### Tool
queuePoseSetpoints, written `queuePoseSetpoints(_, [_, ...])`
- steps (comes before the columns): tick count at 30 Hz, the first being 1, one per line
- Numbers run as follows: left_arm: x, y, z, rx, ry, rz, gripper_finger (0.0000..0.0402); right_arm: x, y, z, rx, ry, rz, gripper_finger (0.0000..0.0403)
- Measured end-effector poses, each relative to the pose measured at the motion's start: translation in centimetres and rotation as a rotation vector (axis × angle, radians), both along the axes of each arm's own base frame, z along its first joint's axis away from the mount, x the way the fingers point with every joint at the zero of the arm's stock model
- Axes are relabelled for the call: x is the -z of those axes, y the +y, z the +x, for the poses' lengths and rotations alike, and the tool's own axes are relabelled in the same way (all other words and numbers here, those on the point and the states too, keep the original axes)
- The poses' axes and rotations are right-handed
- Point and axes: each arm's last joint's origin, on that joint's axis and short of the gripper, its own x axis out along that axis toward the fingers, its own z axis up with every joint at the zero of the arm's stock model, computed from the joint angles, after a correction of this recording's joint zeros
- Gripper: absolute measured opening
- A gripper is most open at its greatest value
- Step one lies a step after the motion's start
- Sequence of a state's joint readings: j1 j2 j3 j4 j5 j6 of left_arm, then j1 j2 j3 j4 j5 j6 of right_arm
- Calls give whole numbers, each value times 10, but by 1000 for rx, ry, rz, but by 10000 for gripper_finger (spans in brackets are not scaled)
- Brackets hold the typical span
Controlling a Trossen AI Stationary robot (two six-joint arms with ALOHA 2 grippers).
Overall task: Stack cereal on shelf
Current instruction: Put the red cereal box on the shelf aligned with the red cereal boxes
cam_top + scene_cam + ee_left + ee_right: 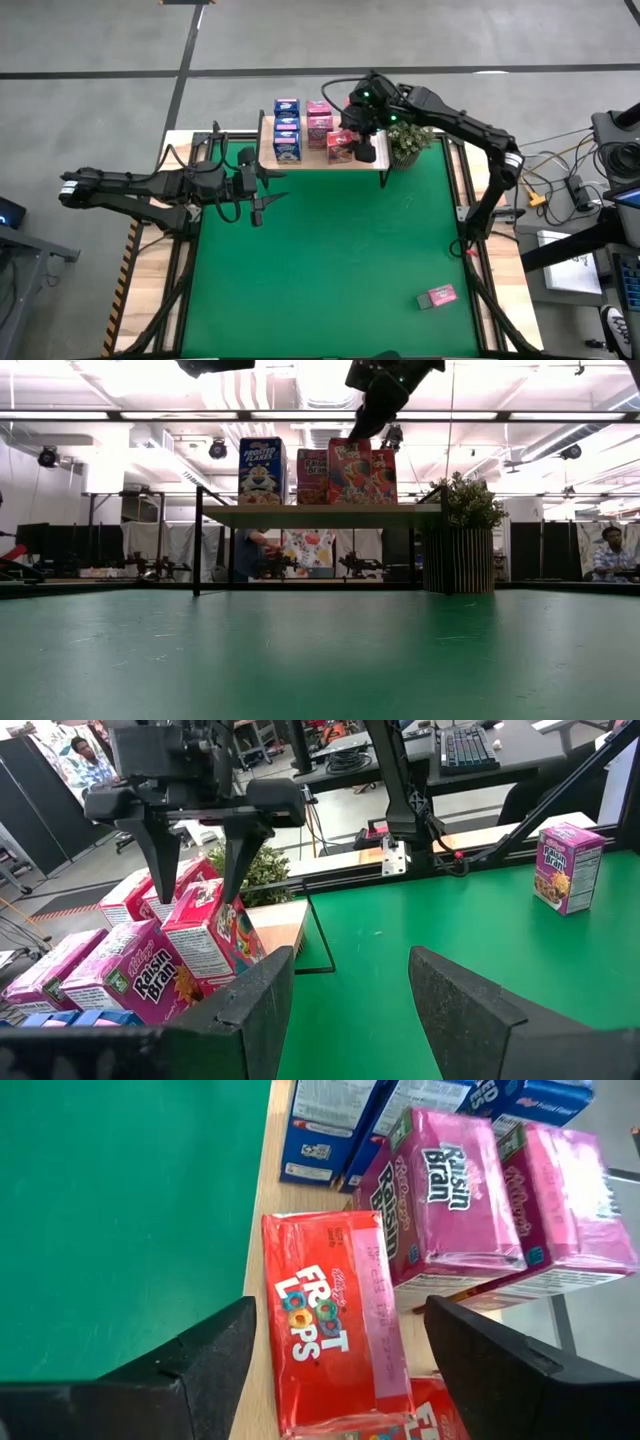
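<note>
Cereal [312,128] fills the shelf [325,162]; one pink box [437,297] lies well apart on the green mat [330,260]. Right gripper [352,128] hovers there, fingers spread, holding nothing — close on the red Froot Loops box. Low view: the Froot Loops box [350,471] stands upright. Left wrist: left gripper [345,982] parted, empty — open mat ahead.

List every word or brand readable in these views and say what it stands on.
"FROOT LOOPS": red cardboard cereal box on the light wooden shelf.
"Raisin Bran": pink cardboard cereal box beside it.
"FROSTED FLAKES": blue cardboard cereal box.
Small print on all the boxes, and on the pink box on the green mat, is unreadable.
</note>
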State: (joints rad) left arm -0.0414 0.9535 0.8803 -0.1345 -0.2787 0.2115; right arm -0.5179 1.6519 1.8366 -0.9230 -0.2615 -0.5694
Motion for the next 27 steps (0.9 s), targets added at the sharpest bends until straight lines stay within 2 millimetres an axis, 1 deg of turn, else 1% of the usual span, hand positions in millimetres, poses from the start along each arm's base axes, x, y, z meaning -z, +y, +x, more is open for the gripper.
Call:
queuePoseSetpoints(6, [0, 0, 0, 0, 0, 0, 183, 9, -3, 6, -6, 28, 9, 258])
queuePoseSetpoints(16, [0, 0, 0, 0, 0, 0, 183, 9, -3, 5, 5, 27, 19, 213])
queuePoseSetpoints(22, [0, 0, 0, 0, 0, 0, 183, 9, -3, 5, 7, 26, 21, 198])
queuePoseSetpoints(27, [0, 0, 0, 0, 0, 0, 184, 8, -3, 5, 8, 26, 22, 194])
